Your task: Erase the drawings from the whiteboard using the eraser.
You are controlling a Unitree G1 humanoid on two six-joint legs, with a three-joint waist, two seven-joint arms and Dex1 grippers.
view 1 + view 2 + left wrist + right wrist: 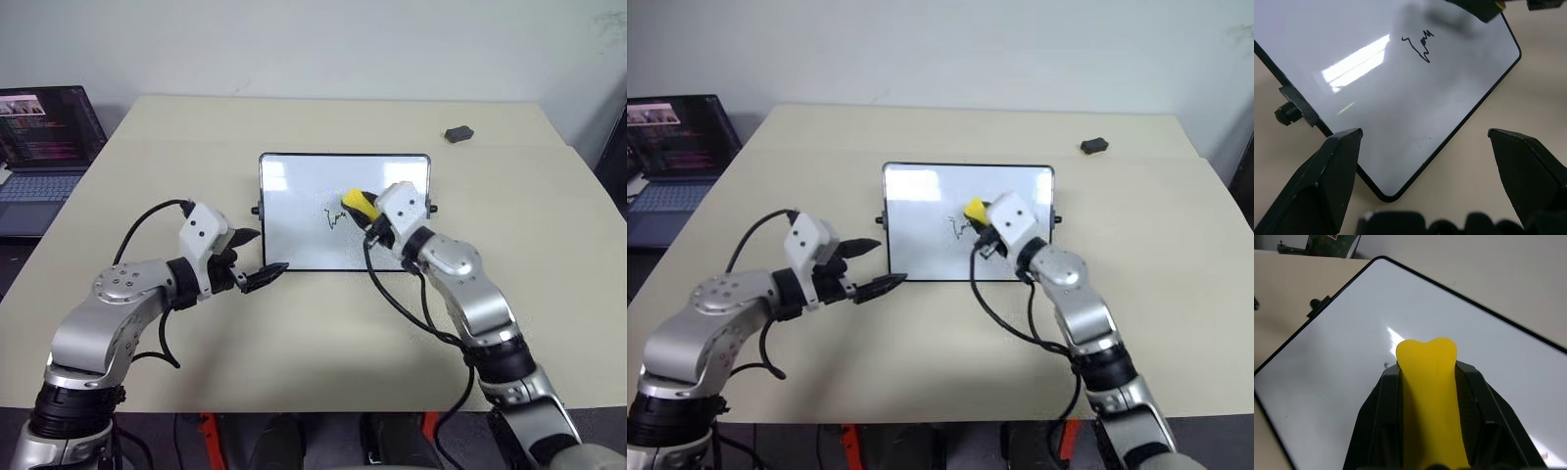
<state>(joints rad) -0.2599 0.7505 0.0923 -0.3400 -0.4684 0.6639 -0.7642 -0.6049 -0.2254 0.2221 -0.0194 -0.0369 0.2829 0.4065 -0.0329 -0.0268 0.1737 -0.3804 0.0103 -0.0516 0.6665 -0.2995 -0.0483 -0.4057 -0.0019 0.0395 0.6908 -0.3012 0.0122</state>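
Head views, count: one whiteboard (294, 211), one eraser (359, 206), one visible drawing (336, 217), one laptop (44, 157), one small dark lump (458, 133), two grippers.
Head views, whiteboard: stands tilted near the middle of the beige table (294, 333), long side toward the robot, a small black knob on each short side.
Head views, drawing: a single thin dark scribble near the board's middle, just left of the eraser (whether the two touch cannot be told).
Head views, right arm: reaches forward and to the left over the board's right half; the right gripper (364, 209) is clamped on the yellow eraser, which sits over the white surface.
Head views, left arm: bent, elbow out to the left, forearm angled toward the board's near left corner; the left gripper (257, 257) has its two black fingers spread wide with nothing between them, one tip at the board's left edge, the other at its near edge.
Head views, other things: the laptop stands open at the table's far left; the dark lump lies at the far right, well apart from the board.
Left wrist view: two black fingertips (1327, 171) stand wide apart on either side of a rounded board corner; the scribble (1419, 45) is plain on the glossy white.
Right wrist view: the eraser's yellow body (1430, 396) is pinched between two black fingers (1376, 416), its end above the white board (1327, 362) (contact cannot be told).
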